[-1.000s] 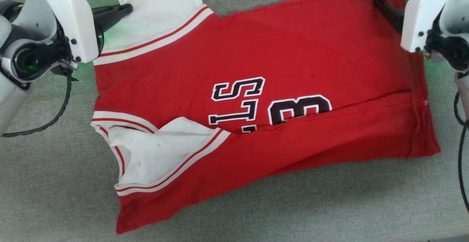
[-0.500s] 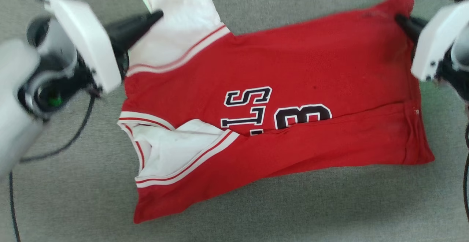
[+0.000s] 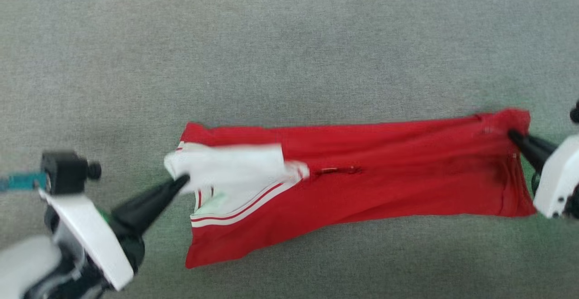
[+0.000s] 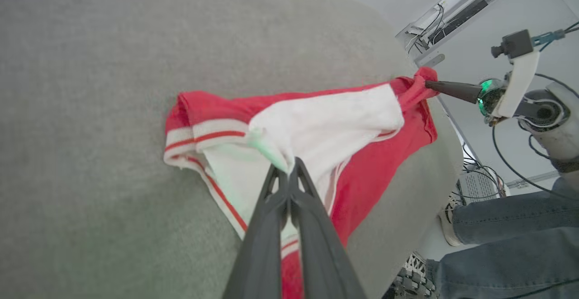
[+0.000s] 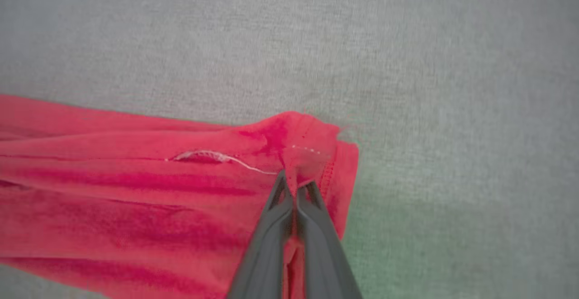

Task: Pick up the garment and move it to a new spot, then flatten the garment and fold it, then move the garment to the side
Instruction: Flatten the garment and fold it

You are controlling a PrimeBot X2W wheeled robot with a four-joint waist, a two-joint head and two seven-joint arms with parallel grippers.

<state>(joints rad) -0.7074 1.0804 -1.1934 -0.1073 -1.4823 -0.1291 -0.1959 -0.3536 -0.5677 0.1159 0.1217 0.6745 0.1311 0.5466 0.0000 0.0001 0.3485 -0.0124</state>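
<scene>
Head view, nearest first: the left pincer, at lower left, is clamped shut on the white sleeve of the garment. The garment lies as a long red band across the grey worktop. The right pincer pinches its right-hand hem corner.

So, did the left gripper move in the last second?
Yes: the left gripper pulled the far sleeve toward the robot, over the near armhole trim of the garment.
</scene>
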